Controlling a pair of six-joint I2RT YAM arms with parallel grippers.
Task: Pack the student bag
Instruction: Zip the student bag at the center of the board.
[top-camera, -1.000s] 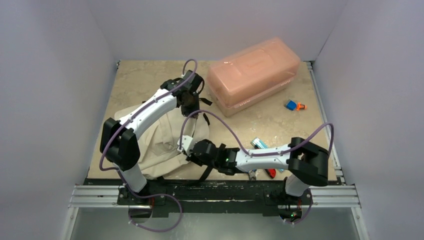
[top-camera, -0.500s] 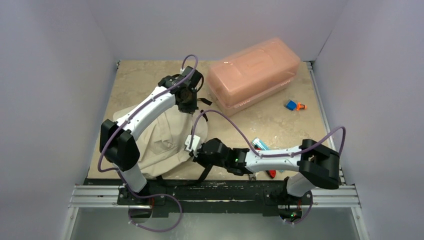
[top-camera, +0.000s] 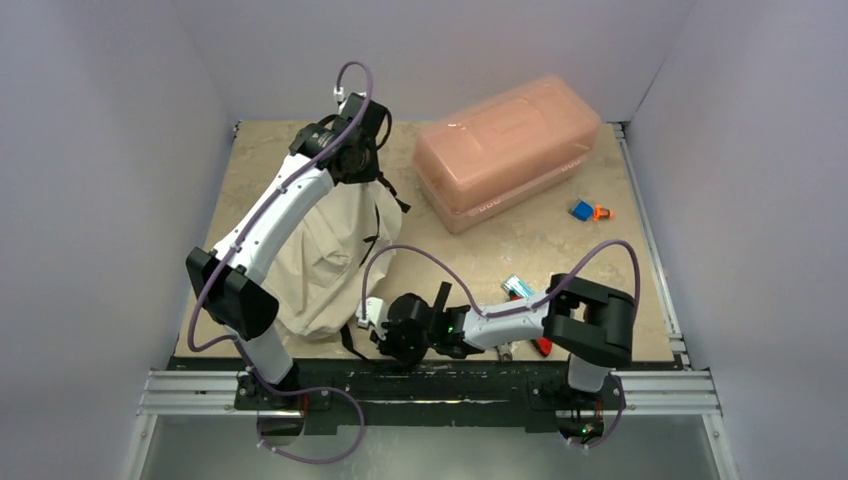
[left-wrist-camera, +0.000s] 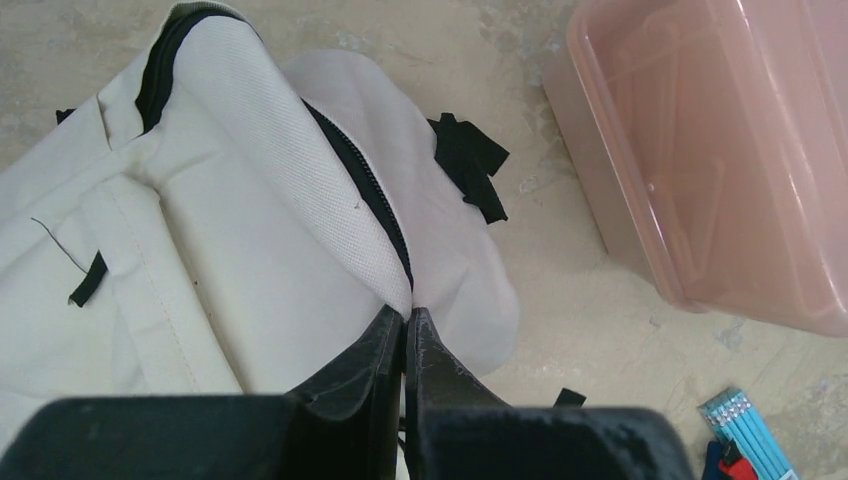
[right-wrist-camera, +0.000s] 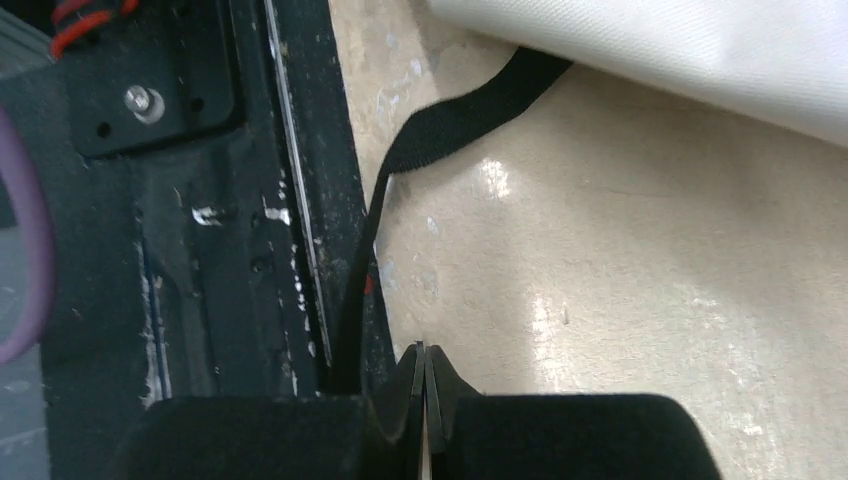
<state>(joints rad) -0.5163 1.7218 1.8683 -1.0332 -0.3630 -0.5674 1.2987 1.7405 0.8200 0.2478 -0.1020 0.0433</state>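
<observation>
The student bag (top-camera: 322, 250) is cream fabric with black zip trim and straps, at the left of the table, its top pulled up. My left gripper (top-camera: 360, 172) is shut on the bag's top edge beside the zip (left-wrist-camera: 372, 205); in the left wrist view the gripper (left-wrist-camera: 408, 312) pinches the cream fabric (left-wrist-camera: 250, 260). My right gripper (top-camera: 381, 340) is shut, low over the table's front edge, just right of the bag's bottom corner. In the right wrist view the gripper (right-wrist-camera: 423, 348) has a black strap (right-wrist-camera: 440, 120) running down past its left finger; the bag (right-wrist-camera: 680, 50) lies beyond.
A translucent pink plastic box (top-camera: 505, 150) stands at the back right, close to the bag's top (left-wrist-camera: 720, 150). Blue pencils (top-camera: 518, 288), a red item (top-camera: 541, 346) and a small blue-orange piece (top-camera: 588, 211) lie at the right. The black front rail (right-wrist-camera: 200, 250) is beside my right gripper.
My left gripper has risen and moved back-left with the bag's top, standing the bag up. My right gripper has moved from the bag's right edge toward the front edge.
</observation>
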